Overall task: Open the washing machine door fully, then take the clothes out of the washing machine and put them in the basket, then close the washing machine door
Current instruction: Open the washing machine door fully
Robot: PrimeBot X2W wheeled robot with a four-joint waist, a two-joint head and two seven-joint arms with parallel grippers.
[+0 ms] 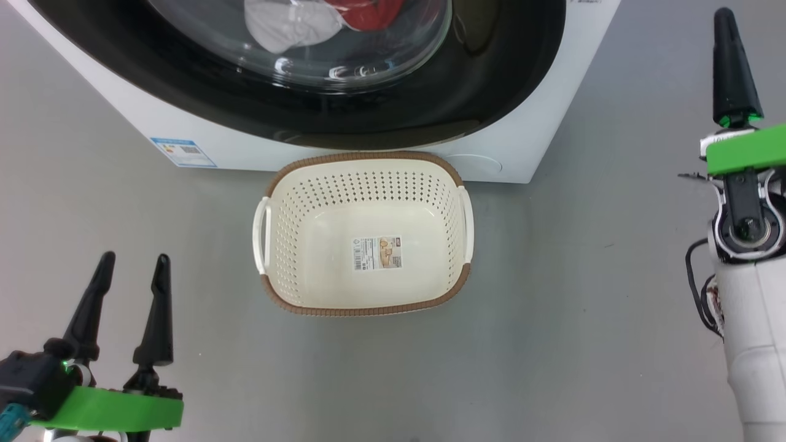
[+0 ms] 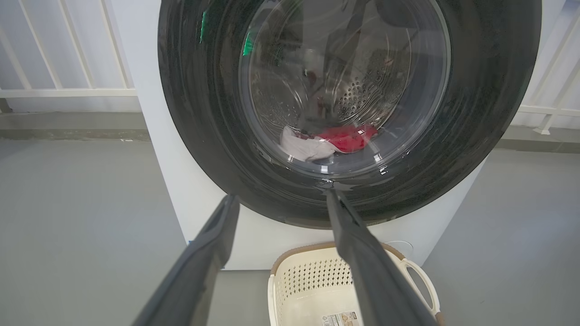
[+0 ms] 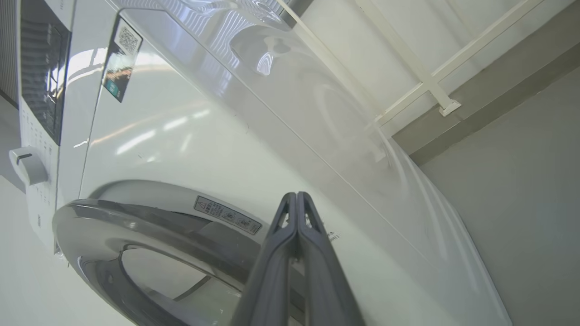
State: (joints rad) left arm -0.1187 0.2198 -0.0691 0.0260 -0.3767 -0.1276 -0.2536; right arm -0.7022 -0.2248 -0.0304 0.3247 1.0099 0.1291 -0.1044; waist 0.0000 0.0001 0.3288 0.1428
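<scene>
Seen from the robot's head looking down at a grey floor (image 1: 552,319), the scene centres on the basket (image 1: 295,245). It is a cream perforated tub with a brown rim and a paper label (image 1: 377,253) on its bare bottom.

Well to the left of the basket and nearer the robot, the left tool (image 1: 136,256) hangs above the floor. Its two dark fingers are spread apart, released and holding nothing.

Just beyond the basket's far rim stands the washing machine (image 1: 123,104). It is white, with a small blue label (image 1: 183,151) low on its front, off to the basket's left.

Directly beyond the basket, the washing machine door (image 1: 491,92) shows a wide glossy black rim and bulging glass. It seems to sit shut against the machine, though the head view cuts off its upper part.

Through the glass, the clothes (image 1: 288,24) lie inside the drum beyond the basket, a white piece beside a bright red one.

Far to the right of the basket, the right tool (image 1: 724,18) points up the picture. Its fingers are pressed together, clenched on nothing. In the right wrist view, those closed fingers point toward the machine's white front above the door rim.
</scene>
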